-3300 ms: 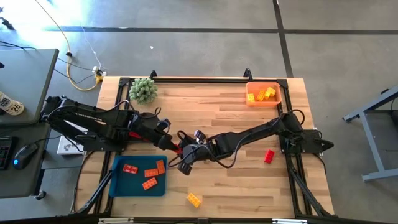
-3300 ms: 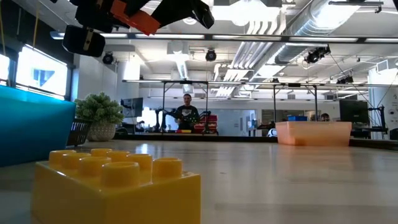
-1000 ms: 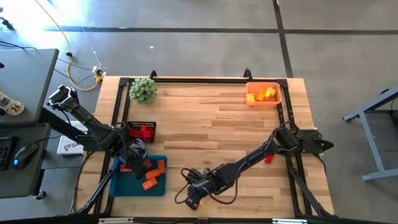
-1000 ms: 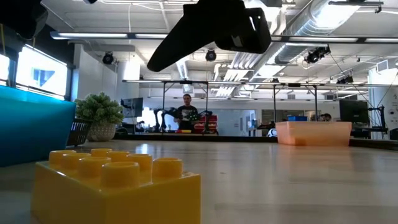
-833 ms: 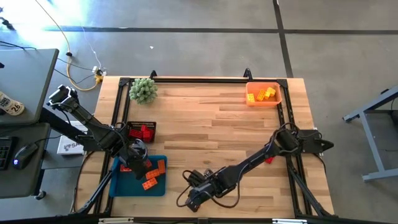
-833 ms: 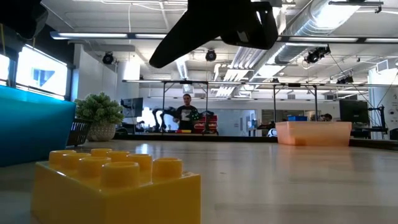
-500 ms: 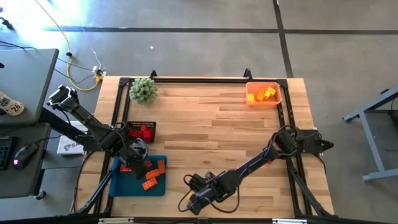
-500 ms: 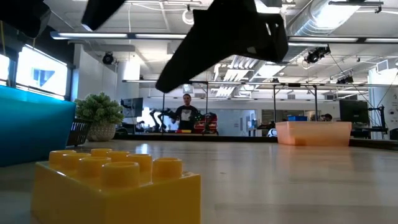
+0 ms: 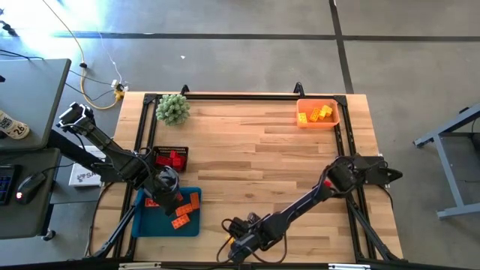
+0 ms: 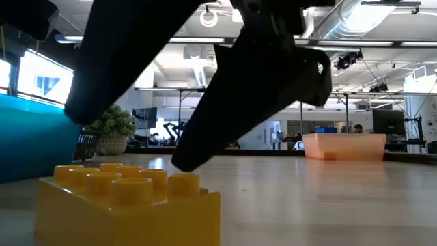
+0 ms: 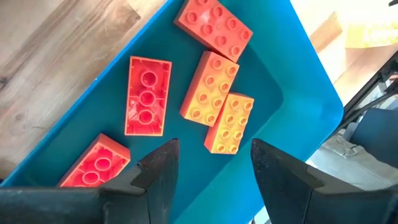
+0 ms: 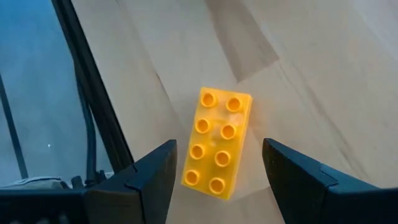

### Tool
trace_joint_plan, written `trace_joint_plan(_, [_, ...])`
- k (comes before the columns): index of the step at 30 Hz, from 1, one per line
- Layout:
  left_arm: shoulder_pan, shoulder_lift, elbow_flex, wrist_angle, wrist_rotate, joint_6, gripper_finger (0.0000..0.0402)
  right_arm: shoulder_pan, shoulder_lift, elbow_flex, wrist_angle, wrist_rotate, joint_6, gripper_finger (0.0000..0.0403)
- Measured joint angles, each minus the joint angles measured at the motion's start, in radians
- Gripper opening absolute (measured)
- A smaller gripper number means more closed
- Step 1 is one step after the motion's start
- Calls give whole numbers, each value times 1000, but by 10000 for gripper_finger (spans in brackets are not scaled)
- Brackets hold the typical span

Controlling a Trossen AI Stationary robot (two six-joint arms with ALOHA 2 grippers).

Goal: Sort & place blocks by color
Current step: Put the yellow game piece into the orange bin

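- The right gripper [image 12: 214,171] hangs low over the near edge of the table, its fingers spread wide with nothing between them; the yellow block [image 12: 217,142] lies flat on the wood in line with the gap, which suggests it is lined up for a pick.
- In the low view that block [image 10: 130,201] sits studs up at the very front, with the dark gripper [image 10: 225,102] looming just above it.
- The left gripper [image 11: 211,168] hovers over the blue tray [image 9: 142,222], fingers parted and empty; four or five red and orange blocks [image 11: 208,93] lie loose in the tray, some with the hollow underside up, apparently the red group.
- Outward, an orange bin [image 9: 318,114] at the far right corner holds yellow blocks [image 9: 318,113], likely the yellow block's destination.
- A small black basket [image 9: 171,158] with red pieces stands beside the tray; a green plant ball [image 9: 172,109] rests at the far left corner.
- The table [image 9: 255,142] is pale wood planks in a black frame, on a grey concrete floor.
- Beyond it lies an open workshop with ceiling ducts and benches.
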Motion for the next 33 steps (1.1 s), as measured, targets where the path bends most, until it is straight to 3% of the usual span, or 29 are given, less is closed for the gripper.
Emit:
trace_joint_plan(18, [0,0,0,1,0,0,188,-6,31,6,-113,7,81,224])
trace_joint_plan(27, [0,0,0,1,0,0,188,-30,39,113,-433,80,79,224])
trace_joint_plan(33, [0,0,0,1,0,0,188,-45,41,145,-456,84,75,224])
